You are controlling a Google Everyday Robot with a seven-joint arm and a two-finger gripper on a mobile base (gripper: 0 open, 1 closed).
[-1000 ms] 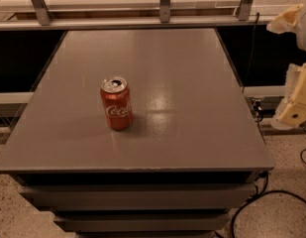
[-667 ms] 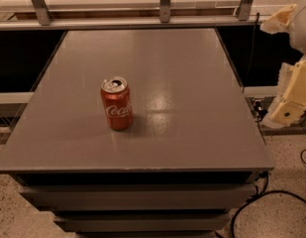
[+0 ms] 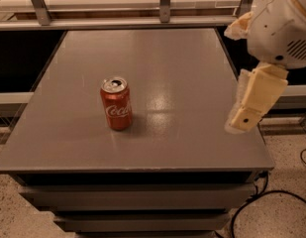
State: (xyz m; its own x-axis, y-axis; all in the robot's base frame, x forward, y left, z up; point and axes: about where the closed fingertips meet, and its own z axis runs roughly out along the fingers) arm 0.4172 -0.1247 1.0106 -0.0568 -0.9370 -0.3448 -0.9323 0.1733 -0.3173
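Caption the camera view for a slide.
Upright red Coca-Cola can on a grey table, with the robot's end effector hovering over the table's right edge, apart from the can.

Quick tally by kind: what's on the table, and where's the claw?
can: 1, red, upright
table: 1, grey
claw: 1, by the table's right edge, apart from the can
Total: 3
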